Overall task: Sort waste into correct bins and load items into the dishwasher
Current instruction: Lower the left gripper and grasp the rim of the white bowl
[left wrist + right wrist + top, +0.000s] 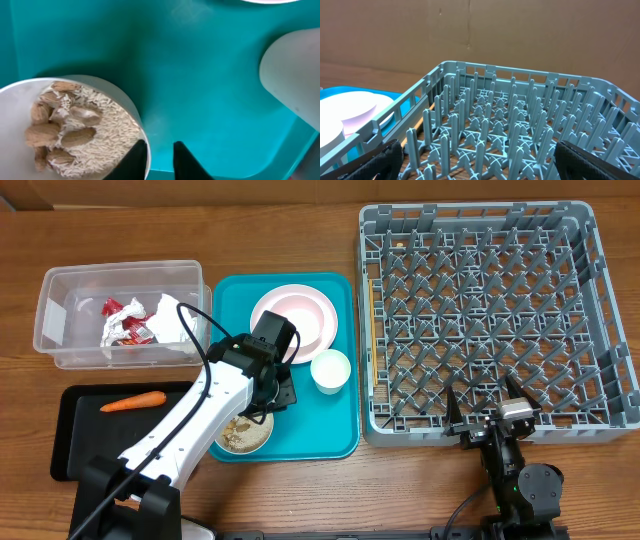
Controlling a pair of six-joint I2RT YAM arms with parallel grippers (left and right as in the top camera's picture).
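On the teal tray (335, 435) sit a white bowl (245, 435) of rice grains and brown nuts, a small white cup (330, 370) and a wide white plate (293, 317). My left gripper (268, 402) is at the bowl's far right rim. In the left wrist view its jaws (159, 146) stand narrowly open astride the rim of the bowl (90, 130), and teal shows between the rim and the outer finger. An orange carrot (133, 401) lies on the black tray (80, 435). My right gripper (487, 415) is wide open at the grey dish rack's (480, 310) near wall, holding nothing.
The clear tub (60, 330) at the left holds a red wrapper (128, 325) and white napkins (172, 315). The cup (292, 70) is to the right of my left fingers. The rack's upright pegs (510, 125) fill the right wrist view.
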